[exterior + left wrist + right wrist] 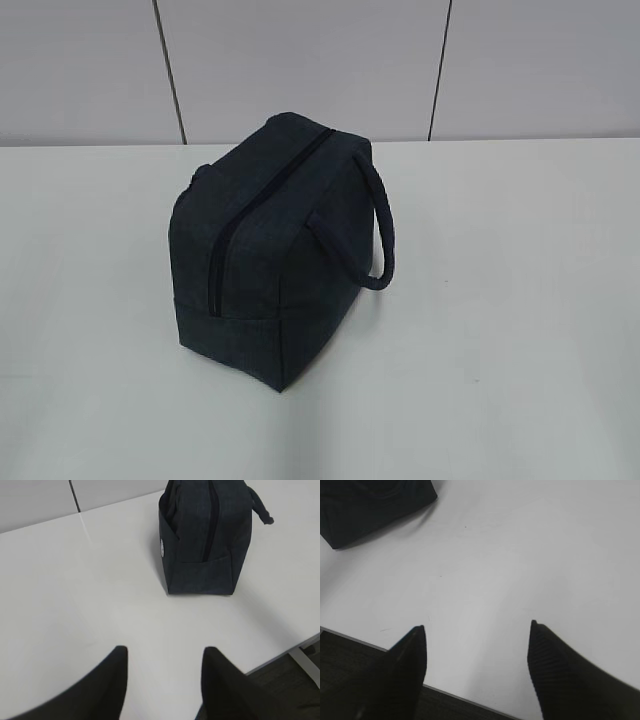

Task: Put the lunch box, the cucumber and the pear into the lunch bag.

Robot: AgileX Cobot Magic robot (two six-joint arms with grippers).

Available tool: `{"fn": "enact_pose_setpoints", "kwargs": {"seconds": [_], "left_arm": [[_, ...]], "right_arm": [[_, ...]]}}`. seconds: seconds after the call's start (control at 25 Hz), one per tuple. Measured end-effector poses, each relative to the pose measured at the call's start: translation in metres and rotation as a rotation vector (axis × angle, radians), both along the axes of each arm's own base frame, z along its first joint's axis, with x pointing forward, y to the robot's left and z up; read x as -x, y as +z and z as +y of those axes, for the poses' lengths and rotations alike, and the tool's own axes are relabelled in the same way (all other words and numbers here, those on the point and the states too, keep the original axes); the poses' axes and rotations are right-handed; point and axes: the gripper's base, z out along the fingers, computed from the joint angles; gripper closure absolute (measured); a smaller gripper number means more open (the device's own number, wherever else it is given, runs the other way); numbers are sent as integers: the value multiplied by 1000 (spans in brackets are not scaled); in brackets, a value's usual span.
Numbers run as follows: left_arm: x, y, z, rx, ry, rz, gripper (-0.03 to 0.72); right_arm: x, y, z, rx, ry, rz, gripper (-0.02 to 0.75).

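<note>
The dark navy lunch bag stands on the white table, its top zipper closed and one padded handle hanging at its right side. It also shows in the left wrist view and at the top left corner of the right wrist view. My left gripper is open and empty over bare table, well short of the bag. My right gripper is open and empty above the table's near edge. The lunch box, cucumber and pear are out of view. Neither gripper shows in the exterior view.
The table's front edge runs under my right gripper, with dark floor below. The table's edge and a metal frame show at the lower right of the left wrist view. A grey panelled wall stands behind the table.
</note>
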Motion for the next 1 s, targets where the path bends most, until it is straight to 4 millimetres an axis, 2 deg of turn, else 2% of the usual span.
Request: {"fn": "enact_pose_setpoints", "kwargs": {"seconds": [0.64, 0.8, 1.0], "left_arm": [[0, 0, 0, 2, -1, 1, 412], [0, 0, -1, 2, 35, 1, 412], [-2, 0, -4, 7, 166, 2, 416]], "right_arm": [[0, 0, 0, 0, -2, 0, 241], [1, 0, 1, 0, -114, 0, 241], [3, 0, 3, 0, -321, 0, 241]]}}
